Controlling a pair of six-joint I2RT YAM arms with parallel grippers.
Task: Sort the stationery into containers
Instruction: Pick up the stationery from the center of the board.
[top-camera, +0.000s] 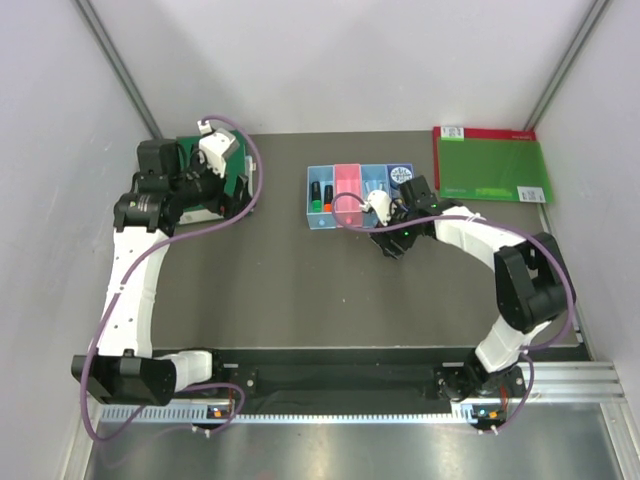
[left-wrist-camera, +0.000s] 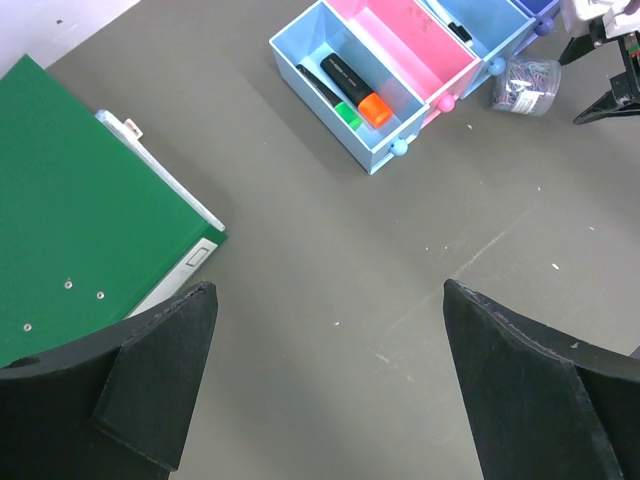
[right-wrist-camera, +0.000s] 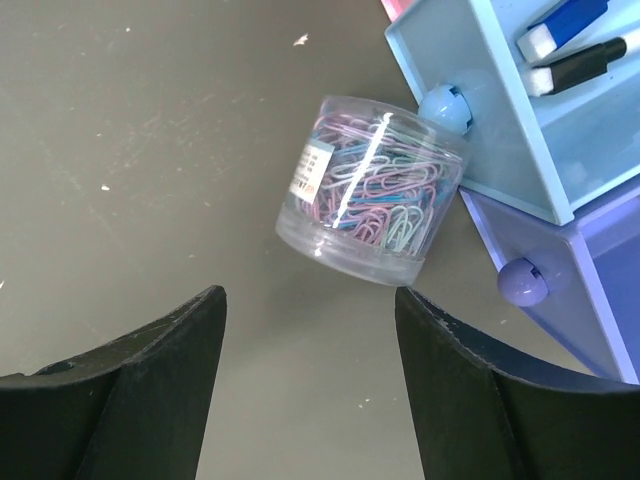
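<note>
The four joined trays (top-camera: 347, 185) stand at mid-table. The first light blue tray (left-wrist-camera: 322, 106) holds the green-capped highlighter (left-wrist-camera: 347, 115) and the orange-capped highlighter (left-wrist-camera: 374, 108). The third tray (right-wrist-camera: 480, 110) holds the blue-white pen (right-wrist-camera: 565, 22) and the black-white marker (right-wrist-camera: 580, 63). A round blue-grey tin (top-camera: 401, 173) sits in the purple tray (right-wrist-camera: 560, 250). The clear clip box (right-wrist-camera: 372, 190) lies on its side against the trays' front. My right gripper (right-wrist-camera: 310, 297) is open just short of it. My left gripper (left-wrist-camera: 330, 300) is open and empty. The tan block is out of view.
A large green folder (left-wrist-camera: 80, 190) lies at the left under my left arm, and it also shows in the top view (top-camera: 232, 180). A flat green red-edged board (top-camera: 492, 163) lies at the back right. White walls close in on three sides.
</note>
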